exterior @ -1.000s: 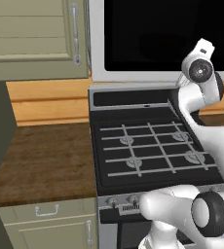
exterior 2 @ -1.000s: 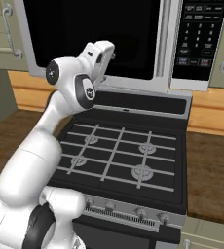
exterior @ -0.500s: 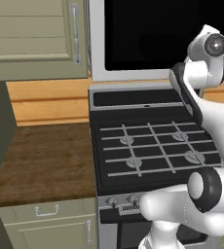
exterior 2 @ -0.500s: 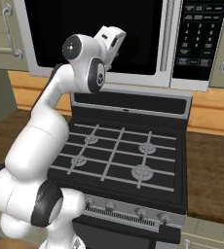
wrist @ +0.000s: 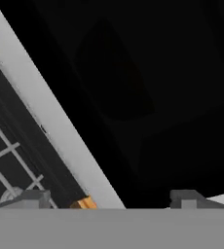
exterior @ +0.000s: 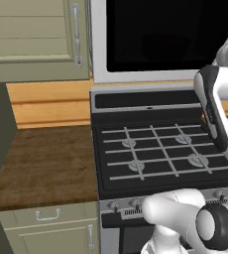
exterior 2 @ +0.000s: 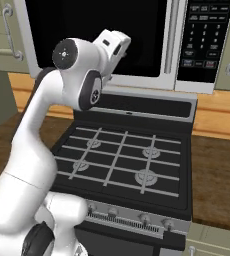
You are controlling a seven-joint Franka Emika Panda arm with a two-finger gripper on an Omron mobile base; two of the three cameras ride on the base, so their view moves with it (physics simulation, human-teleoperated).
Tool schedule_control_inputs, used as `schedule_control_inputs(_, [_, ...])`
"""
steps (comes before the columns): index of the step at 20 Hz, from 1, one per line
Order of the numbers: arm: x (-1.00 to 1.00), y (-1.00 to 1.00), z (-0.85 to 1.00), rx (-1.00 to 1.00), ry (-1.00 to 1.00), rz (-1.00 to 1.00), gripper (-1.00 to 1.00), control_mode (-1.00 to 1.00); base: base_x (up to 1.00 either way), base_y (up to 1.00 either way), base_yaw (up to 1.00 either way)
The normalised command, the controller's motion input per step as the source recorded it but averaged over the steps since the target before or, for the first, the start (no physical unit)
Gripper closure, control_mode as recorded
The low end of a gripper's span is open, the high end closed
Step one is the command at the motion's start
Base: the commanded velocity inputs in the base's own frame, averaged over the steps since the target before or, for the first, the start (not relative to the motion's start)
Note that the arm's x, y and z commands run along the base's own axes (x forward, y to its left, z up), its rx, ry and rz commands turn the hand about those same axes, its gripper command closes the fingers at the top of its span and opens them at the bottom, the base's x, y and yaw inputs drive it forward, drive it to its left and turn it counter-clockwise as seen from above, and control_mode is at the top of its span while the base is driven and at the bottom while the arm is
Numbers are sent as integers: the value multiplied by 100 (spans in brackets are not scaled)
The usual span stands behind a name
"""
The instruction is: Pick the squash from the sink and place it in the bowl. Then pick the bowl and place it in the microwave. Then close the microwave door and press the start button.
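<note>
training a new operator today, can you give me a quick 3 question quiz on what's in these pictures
1. True or false: the microwave door is shut.
2. Which side of the microwave holds the dark control panel, as seen in the right base view?
A. left
B. right
C. top
3. Fill in: straight below the microwave stands a black-topped ____ with four burners.

Key:
1. True. The black window sits flush in its silver frame, with the gripper facing it closely in the hand view.
2. B. The panel is to the right of the long bar handle.
3. stove.
</note>
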Motion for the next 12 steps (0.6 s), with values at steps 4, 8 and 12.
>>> schedule_control_inputs(4, [-99,-48,-5,8,0,7,-100,-100,0,0,0])
schedule_control_inputs(8, [-65,-61,-9,4,0,19,-100,-100,0,0,0])
schedule_control_inputs(12, [-8,-65,0,1,-1,39,-100,-100,0,0,0])
